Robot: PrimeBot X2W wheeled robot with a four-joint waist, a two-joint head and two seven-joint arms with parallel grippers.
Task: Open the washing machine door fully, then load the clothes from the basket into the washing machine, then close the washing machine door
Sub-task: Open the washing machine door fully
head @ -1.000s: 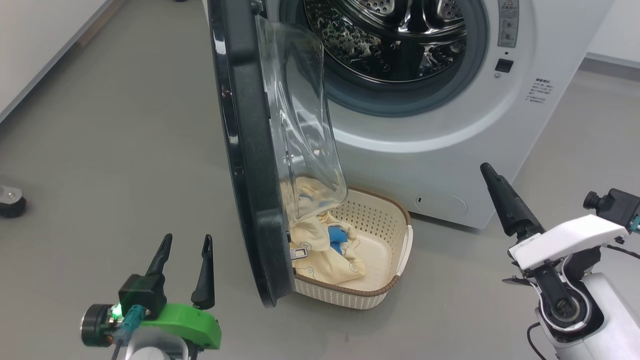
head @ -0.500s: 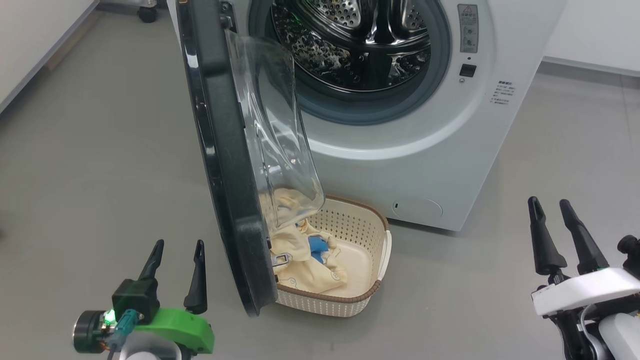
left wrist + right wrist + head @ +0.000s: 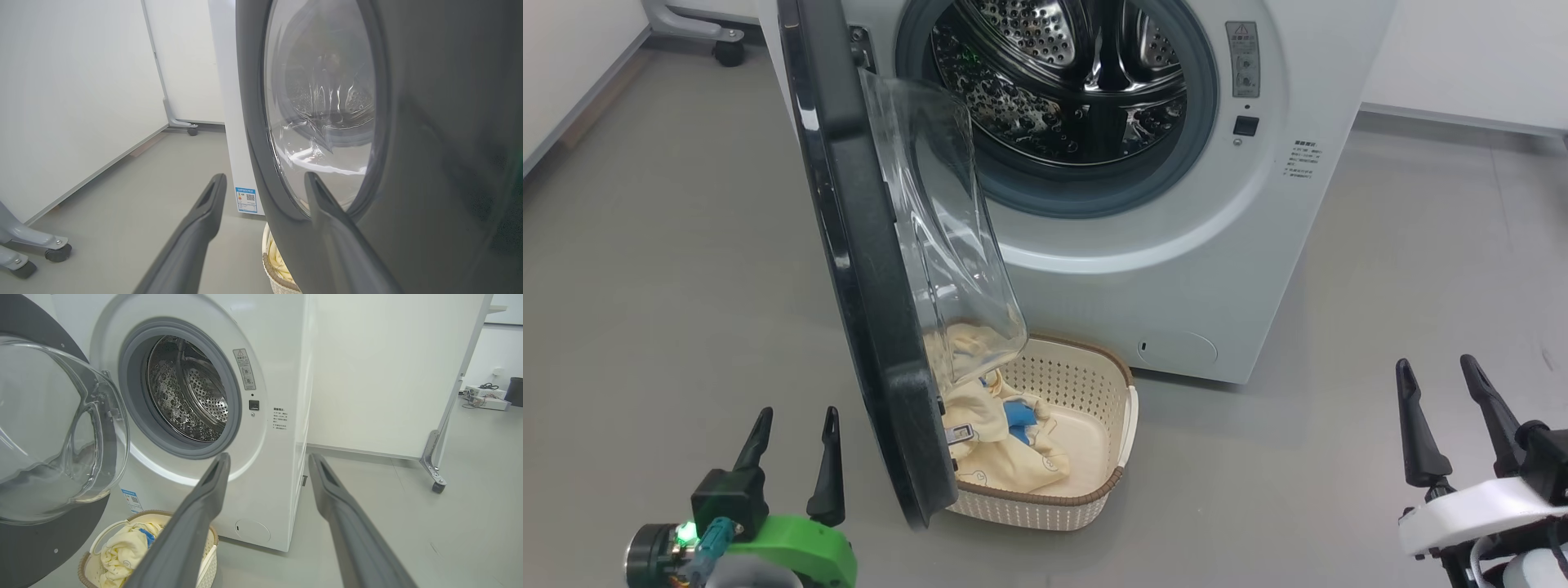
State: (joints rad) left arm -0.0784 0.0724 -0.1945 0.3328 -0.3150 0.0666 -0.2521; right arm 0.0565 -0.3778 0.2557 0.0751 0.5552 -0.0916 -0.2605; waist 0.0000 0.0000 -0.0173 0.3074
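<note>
- My left claw point(image 3: 798, 415) sits low at the near left, fingers spread and holding nothing. In its wrist view the left claw point(image 3: 265, 175) looks up at the outer face of the door, close beside it but not touching.
- My right claw point(image 3: 1435, 363) is also wide open and empty. A second ago it was turned sideways, up nearer the machine's front. Now it has dropped back to the near right with fingers upright, well apart from everything.
- The head has moved too, so the whole view shift is not the things moving.
- The washing machine door point(image 3: 866, 269) juts toward me edge-on, about square to the washing machine point(image 3: 1176, 269), as it did a second ago. Its glass bulge faces right.
- The basket point(image 3: 1029, 510) stands on the floor point(image 3: 670, 245) just in front of the machine. The door's lower edge hangs over its left side.
- The clothes point(image 3: 996, 457) lie heaped in the basket's left half, partly behind the glass.
- The drum point(image 3: 1062, 73) looks empty.
- I judge the right arm has finished with the door. If it swings no wider, loading comes next, and the right claw has the clearer path to the clothes.
</note>
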